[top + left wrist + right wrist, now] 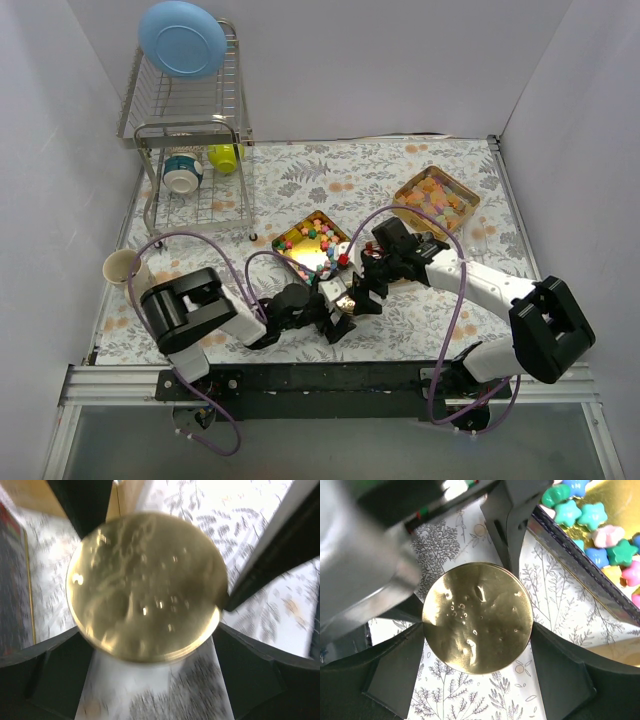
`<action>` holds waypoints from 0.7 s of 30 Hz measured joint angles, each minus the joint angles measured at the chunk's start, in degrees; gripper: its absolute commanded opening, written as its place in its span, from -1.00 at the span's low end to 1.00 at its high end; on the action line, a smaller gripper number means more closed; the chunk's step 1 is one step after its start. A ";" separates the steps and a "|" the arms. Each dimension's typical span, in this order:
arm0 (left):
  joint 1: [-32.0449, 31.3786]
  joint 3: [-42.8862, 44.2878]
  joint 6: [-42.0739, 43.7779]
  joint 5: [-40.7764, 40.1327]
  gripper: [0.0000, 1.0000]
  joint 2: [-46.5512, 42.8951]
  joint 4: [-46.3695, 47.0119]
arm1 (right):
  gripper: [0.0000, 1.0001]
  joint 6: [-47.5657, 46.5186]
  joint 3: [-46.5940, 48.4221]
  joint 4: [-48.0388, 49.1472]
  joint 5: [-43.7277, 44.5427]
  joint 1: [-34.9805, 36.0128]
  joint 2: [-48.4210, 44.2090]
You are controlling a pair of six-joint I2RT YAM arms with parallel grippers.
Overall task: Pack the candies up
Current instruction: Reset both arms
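Right claw (pixel 477 630) grips the gold lid (pixel 477 605) (left claw (pixel 147 645) blurred, hold unclear).

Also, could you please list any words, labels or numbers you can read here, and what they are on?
None can be read.
The gold lid shows only dents and glare.
The candy tin and the rack cup are too small to tell.

Readable text: none in any view.
Gold lid (pixel 477 617): bare metal, no lettering.
Candies (pixel 592 515), at one o'clock of it: unmarked.
Tablecloth (pixel 555 610): leaf print only.
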 measured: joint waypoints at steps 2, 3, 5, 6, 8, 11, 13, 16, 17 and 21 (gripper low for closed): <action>0.02 -0.96 -1.38 0.28 0.96 -4.83 -5.86 | 0.96 -0.17 -0.33 0.31 0.50 0.61 -0.44; 0.00 -1.62 -1.99 0.83 0.96 -7.43 -8.68 | 0.96 -0.13 -0.33 0.00 0.98 0.81 -0.52; -0.04 -2.86 -2.80 2.38 0.96 -12.98 -14.53 | 0.96 -0.24 -0.37 -1.84 2.75 0.79 -0.48; -0.04 -3.28 -2.95 3.06 0.96 -15.78 -16.87 | 0.96 -0.26 -0.37 -2.78 3.50 0.74 -0.52; -0.07 -3.37 -3.39 4.26 0.96 -20.46 -20.44 | 0.96 -0.35 -0.22 -4.79 4.59 0.57 -0.85; -0.09 -2.91 -3.89 4.61 0.96 -25.33 -25.73 | 0.96 -0.31 1.09 -8.44 6.27 0.33 -1.92; -0.09 -2.23 -4.39 4.35 0.96 -27.85 -30.03 | 0.96 0.24 2.51 -10.12 7.69 0.02 -3.28; 0.28 -0.59 -5.40 3.19 0.96 -31.34 -37.46 | 0.96 3.08 5.22 -11.47 11.04 -1.60 -6.08; 0.85 0.20 -5.97 3.32 0.96 -32.59 -40.02 | 0.96 4.17 5.97 -11.41 12.22 -2.69 -6.91; 9.51 6.88 -7.85 5.42 0.96 -33.86 -49.68 | 0.96 12.48 6.58 -10.12 18.18 -12.68 -11.17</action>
